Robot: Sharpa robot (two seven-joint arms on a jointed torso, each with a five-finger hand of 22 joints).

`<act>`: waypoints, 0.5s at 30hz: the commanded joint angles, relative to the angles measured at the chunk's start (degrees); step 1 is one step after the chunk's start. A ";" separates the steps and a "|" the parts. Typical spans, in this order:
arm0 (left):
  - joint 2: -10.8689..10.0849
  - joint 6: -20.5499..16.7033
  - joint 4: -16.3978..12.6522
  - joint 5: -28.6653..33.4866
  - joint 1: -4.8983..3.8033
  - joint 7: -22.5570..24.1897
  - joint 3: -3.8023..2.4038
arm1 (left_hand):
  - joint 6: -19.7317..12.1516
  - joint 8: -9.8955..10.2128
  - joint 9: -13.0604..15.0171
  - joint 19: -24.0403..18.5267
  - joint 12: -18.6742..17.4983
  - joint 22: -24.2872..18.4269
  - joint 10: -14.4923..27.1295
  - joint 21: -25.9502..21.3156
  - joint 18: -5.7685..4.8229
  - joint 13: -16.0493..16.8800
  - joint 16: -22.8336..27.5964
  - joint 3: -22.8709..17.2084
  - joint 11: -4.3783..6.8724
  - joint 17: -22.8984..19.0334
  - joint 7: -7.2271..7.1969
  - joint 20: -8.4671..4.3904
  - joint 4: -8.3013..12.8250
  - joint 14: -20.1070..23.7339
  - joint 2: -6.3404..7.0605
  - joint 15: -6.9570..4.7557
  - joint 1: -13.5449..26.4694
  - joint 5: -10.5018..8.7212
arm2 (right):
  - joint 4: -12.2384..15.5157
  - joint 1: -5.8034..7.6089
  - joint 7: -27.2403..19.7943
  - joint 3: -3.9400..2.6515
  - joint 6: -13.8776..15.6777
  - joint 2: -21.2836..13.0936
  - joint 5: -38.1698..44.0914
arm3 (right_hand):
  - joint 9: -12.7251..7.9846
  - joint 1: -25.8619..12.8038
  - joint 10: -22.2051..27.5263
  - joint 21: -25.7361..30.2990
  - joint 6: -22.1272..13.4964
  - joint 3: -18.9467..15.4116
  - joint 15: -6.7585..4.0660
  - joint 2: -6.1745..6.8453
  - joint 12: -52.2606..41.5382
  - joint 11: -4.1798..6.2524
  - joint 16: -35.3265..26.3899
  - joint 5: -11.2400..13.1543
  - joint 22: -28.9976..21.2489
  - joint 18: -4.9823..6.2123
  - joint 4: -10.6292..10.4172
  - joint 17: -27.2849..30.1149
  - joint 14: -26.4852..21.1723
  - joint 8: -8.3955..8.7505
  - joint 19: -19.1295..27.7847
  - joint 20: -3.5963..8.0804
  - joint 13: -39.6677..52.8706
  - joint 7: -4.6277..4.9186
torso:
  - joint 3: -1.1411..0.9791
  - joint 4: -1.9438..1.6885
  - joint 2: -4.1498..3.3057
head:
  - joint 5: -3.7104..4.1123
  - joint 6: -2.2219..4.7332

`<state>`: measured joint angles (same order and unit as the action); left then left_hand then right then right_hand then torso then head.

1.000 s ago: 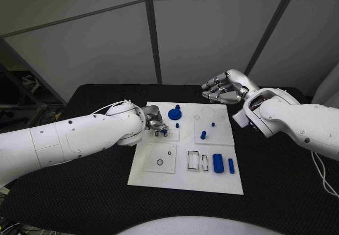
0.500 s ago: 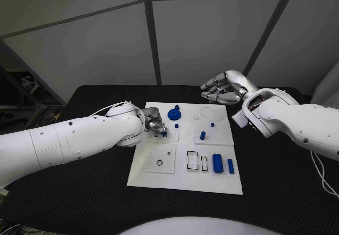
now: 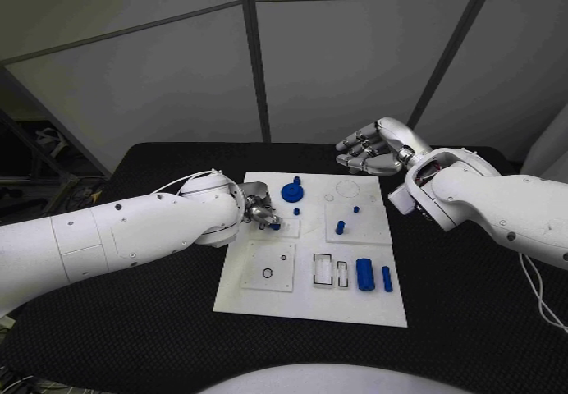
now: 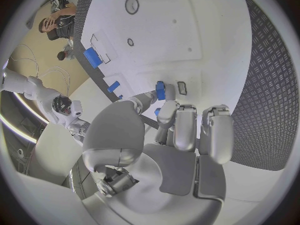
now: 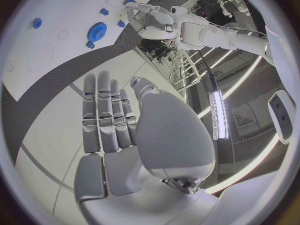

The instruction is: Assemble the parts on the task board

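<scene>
Little had moved: left hand [image 3: 258,212] kept pinching a blue part [image 4: 160,90] over the board [image 3: 310,308], by its left edge. Right hand [image 3: 372,148] hovered behind, fingers slack, holding nothing. Tilted, the part might jam or slip free.

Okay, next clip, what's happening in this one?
The robot is assembling blue parts on the white board. Its left robot hand is down at the board's left side, pinching a small blue part between its fingertips just above the board. The right robot hand hangs over the black table beyond the board's far edge, fingers extended, holding nothing. A blue gear and several other blue pieces sit on the board.
</scene>
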<state>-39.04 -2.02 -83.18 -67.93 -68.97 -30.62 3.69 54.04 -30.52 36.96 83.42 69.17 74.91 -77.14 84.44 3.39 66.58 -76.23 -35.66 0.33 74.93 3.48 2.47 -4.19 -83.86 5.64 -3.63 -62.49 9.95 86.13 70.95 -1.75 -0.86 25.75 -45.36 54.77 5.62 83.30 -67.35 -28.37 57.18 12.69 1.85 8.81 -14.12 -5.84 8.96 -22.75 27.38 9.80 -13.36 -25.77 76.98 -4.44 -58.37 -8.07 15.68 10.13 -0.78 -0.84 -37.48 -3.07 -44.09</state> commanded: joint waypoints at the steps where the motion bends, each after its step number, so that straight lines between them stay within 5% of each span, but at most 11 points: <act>1: -0.02 2.63 -0.03 -0.42 0.18 -0.57 0.18 | -0.24 -0.19 -0.04 0.22 -0.16 6.82 -0.47 0.11 -1.17 0.05 0.30 -8.69 0.52 0.71 -0.08 0.01 8.46 -2.31 -0.24 -0.46 0.44 0.12 | 0.01 0.11 -0.15 -0.04 -0.39 0.06 0.24 | -0.03 -0.25 0.44 0.20 -0.13 0.13 0.36 -0.02 0.29 0.01 -0.25 -0.37 -0.07 0.54 0.01 0.10 0.08 0.22 0.06 -0.30 -0.08 0.28 | 0.00 0.01 -0.05 | -0.06 -0.06; 15: 0.25 3.33 0.60 -0.42 0.17 -0.57 0.18 | -0.16 -1.07 0.96 0.38 0.28 7.07 -0.87 0.16 -1.22 0.39 0.31 -7.09 0.87 0.80 -0.63 -0.12 7.46 -2.35 -0.12 -0.68 2.53 -0.12 | -0.07 0.11 -0.14 -0.04 -0.42 0.12 0.15 | -0.02 -0.29 0.47 0.24 -0.12 0.13 0.37 -0.01 0.30 0.01 -0.30 -0.38 -0.09 0.54 -0.01 0.10 0.07 0.21 0.07 -0.31 -0.11 0.28 | -0.04 0.02 -0.05 | -0.03 -0.17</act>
<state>-38.86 -0.93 -82.68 -68.06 -69.05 -30.62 3.63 53.74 -31.51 37.88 83.42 69.17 74.91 -77.34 84.44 3.40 66.92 -76.23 -36.37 0.53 74.93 3.18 2.47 -3.45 -83.95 5.61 -4.01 -60.26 9.93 86.06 70.95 -1.71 -0.86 25.61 -45.30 54.82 5.62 83.30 -67.35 -28.37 57.18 12.68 1.85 8.81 -14.12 -5.84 8.96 -22.75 27.38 9.80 -13.36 -25.72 76.98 -4.44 -58.37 -8.07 15.63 10.13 -0.79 -0.81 -37.50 -3.14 -44.24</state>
